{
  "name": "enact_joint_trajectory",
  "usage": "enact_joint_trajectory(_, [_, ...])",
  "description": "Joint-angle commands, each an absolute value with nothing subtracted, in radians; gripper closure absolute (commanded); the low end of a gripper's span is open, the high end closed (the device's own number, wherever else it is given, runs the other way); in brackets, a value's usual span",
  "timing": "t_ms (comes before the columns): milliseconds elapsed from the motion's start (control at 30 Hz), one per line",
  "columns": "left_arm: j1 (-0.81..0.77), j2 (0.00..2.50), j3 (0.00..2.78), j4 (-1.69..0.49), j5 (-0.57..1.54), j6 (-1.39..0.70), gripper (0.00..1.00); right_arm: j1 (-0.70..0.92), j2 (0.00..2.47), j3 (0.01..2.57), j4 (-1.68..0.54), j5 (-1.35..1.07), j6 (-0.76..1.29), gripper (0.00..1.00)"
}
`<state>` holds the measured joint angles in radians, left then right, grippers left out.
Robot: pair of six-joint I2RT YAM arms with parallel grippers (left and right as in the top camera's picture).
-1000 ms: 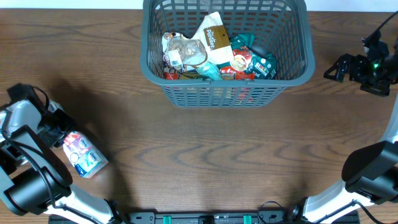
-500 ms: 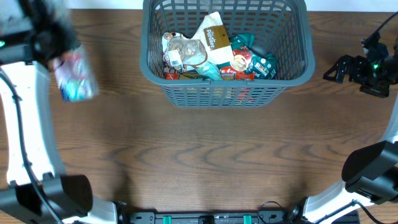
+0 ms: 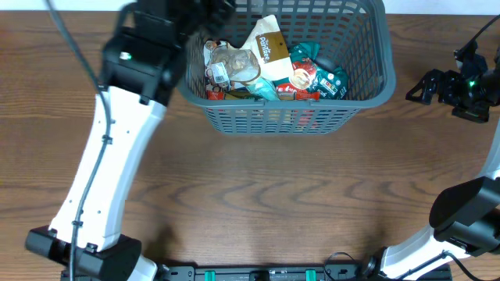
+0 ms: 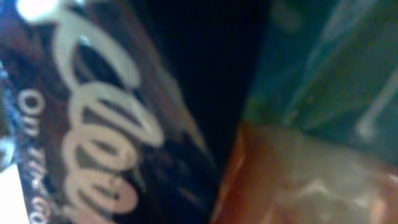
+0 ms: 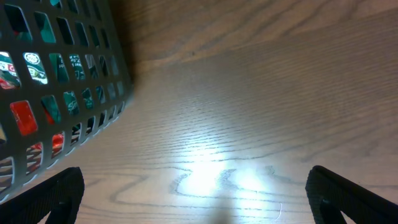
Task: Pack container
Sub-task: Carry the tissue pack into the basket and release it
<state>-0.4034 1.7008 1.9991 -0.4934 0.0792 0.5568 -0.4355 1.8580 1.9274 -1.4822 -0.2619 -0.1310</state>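
**Container.** The container point(image 3: 281, 117) stands at the far edge of the worktop point(image 3: 258, 195), about midway along it. Its far rim is cut off by the overhead frame. It is part filled. A tan and white packet point(image 3: 269, 45) leans upright near the middle. A clear packet point(image 3: 233, 64) lies to its left, and red packets point(image 3: 303, 78) and a teal packet point(image 3: 332, 82) lie toward the right wall. The contents sit below the rim on every visible side.

**Left arm.** The left arm point(image 3: 117, 156) runs diagonally from the near left corner of the worktop to the container's left rim. The left gripper point(image 3: 207, 16) is over the far left corner of the container, dark and blurred. Whether its jaws are clenched or released cannot be told. The left wrist view is filled at very close range by a dark packet with pale script point(image 4: 106, 143), with teal and orange wrapping beside it. No fingers can be made out there.

**Right arm.** The right gripper point(image 5: 202, 199) is near the right edge of the worktop, apart from the container's right wall. Its jaws are fully released, with nothing between them and bare wood below.

**Clearances.** The middle of the near half of the worktop is open wood. The container's front wall is unobstructed.
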Motion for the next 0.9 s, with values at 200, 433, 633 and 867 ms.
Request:
enact_joint_trajectory(200, [-0.538, 1.875, 2.016, -0.473, 0.122, 0.696, 0.94, -0.430, 1.865, 1.921, -1.496, -0.274, -0.117, 0.01])
enact_joint_trajectory(433, [-0.545, 2.057, 2.015, -0.541, 0.125, 0.694, 0.89, -0.430, 1.865, 1.921, -1.496, -0.274, -0.117, 0.01])
enact_joint_trajectory(633, [-0.551, 2.126, 2.014, -0.666, 0.125, 0.695, 0.78, -0.430, 1.865, 1.921, -1.493, -0.274, -0.117, 0.01])
enact_joint_trajectory(867, [-0.551, 2.130, 2.014, -0.738, 0.124, 0.695, 0.45, -0.430, 1.865, 1.921, -1.488, -0.274, -0.117, 0.01])
